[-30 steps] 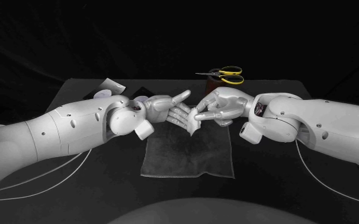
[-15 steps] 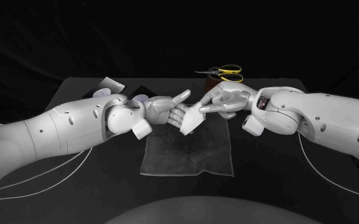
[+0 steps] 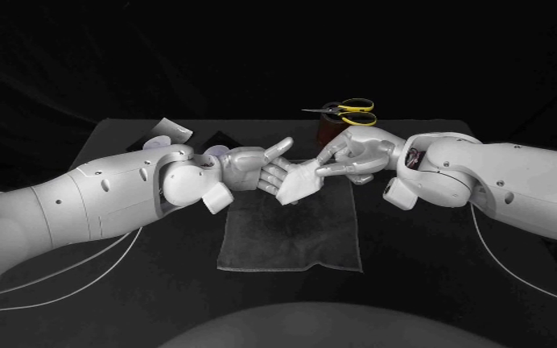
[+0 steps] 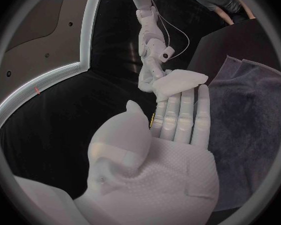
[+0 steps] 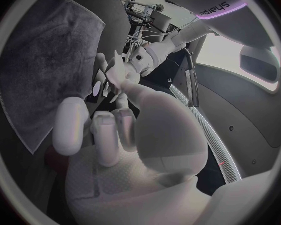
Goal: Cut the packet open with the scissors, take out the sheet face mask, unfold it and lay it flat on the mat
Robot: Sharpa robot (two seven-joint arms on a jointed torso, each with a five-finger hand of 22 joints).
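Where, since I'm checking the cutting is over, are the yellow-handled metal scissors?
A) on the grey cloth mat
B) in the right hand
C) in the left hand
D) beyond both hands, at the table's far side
D: the yellow-handled metal scissors lie beyond the left hand and right hand, both at a white folded sheet.

fuzzy cloth mat (image 3: 290, 239), matt black table (image 3: 406, 300), glossy plastic-handled scissors (image 3: 348, 111)

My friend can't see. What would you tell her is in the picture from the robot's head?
Two silver robot hands meet above a grey mat: the right hand pinches a folded white mask against the left hand, whose fingers lie flat. Yellow-handled scissors stand behind them.
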